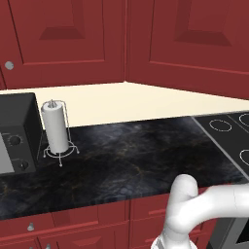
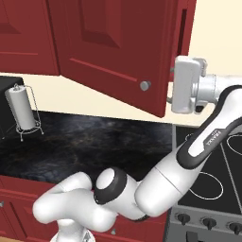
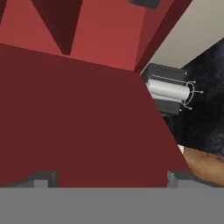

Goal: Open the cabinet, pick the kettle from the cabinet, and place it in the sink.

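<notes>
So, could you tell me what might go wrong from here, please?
The open tool sits right at the edge of the dark red raised-panel cabinet door, which is swung out; the wrist could knock it. The hand view is mostly door, so reaching inside may be blind. The white paper-towel roll stands nearby on the black marbled counter.

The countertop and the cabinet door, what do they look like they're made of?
The countertop looks like polished dark stone, likely marble or granite: black with faint pale and golden veins. The cabinet door looks like dark red painted or stained wood, with a raised panel and a round metal knob.

The cabinet (image 2: 108, 52) was dark red, the counter (image 1: 126, 155) black with veined marbling, the paper towel roll (image 1: 55, 127) white.
</notes>
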